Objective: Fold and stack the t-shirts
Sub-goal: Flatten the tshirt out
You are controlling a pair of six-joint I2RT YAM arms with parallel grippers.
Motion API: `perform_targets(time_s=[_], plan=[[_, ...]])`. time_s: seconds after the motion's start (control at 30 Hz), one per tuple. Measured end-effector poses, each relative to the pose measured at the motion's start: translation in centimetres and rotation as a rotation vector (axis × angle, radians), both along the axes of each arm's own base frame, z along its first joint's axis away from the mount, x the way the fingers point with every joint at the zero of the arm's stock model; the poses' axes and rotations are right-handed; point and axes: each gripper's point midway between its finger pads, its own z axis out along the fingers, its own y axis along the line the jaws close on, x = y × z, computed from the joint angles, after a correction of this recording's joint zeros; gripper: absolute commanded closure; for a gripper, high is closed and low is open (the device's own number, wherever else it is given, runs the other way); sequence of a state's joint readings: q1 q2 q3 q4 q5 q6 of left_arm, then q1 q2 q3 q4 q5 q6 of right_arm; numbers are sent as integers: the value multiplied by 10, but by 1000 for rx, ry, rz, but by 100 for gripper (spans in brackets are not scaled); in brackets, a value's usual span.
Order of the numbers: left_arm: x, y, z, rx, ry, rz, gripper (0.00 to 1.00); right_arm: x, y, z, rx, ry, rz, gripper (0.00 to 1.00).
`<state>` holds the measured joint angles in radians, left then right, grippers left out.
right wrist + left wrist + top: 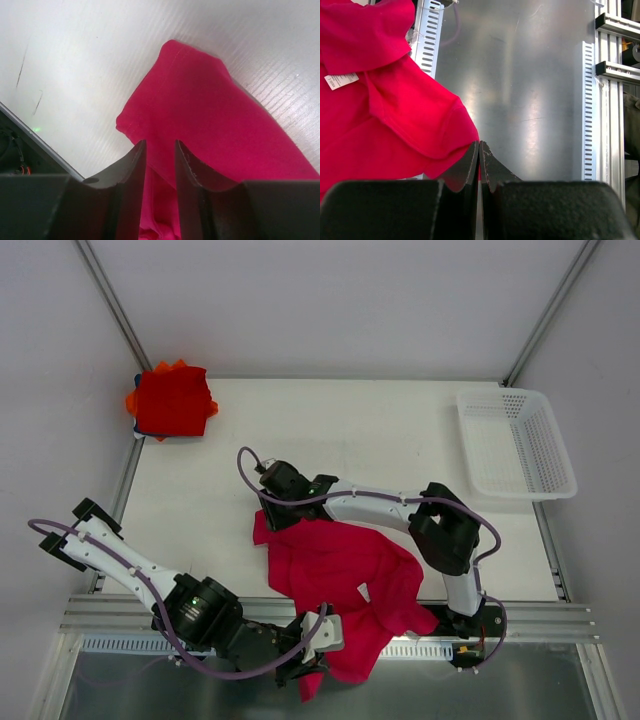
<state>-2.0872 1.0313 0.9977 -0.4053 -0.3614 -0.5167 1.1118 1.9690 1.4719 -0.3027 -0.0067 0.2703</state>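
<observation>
A crimson-pink t-shirt (pixel 340 565) lies crumpled at the front middle of the table, its lower part hanging over the near edge. My left gripper (pixel 300 665) is raised out past the table's near edge, shut on the shirt's hanging hem; in the left wrist view (pixel 479 144) a thin sliver of the shirt (pixel 395 110) shows between the closed jaws. My right gripper (pixel 266 502) is at the shirt's far left corner, its jaws (pixel 160 145) partly open over the shirt (pixel 210 110). A folded stack (pixel 172 400), bright red on top with orange and blue edges under it, sits at the back left corner.
A white perforated basket (pixel 515 445) stands at the right edge of the table. Metal rails (pixel 120 615) run along the near edge, with a shiny metal floor (pixel 530 100) below. A white label (pixel 341 81) shows on the shirt.
</observation>
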Motion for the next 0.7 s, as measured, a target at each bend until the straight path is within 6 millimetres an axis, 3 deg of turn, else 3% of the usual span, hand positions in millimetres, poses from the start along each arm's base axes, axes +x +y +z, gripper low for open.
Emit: perform_targets(time_s=[0.13,0.23,0.7], plan=[[2,1,2,-11,3,6,100,1,-1,-3,-6,3,-1,40],[4,3,1,-13,2,9,100,0,-1,-3,-5,9,-2,30],[6,6,3,-38,13,13,100,-15,18,-22,0,77,26,30]])
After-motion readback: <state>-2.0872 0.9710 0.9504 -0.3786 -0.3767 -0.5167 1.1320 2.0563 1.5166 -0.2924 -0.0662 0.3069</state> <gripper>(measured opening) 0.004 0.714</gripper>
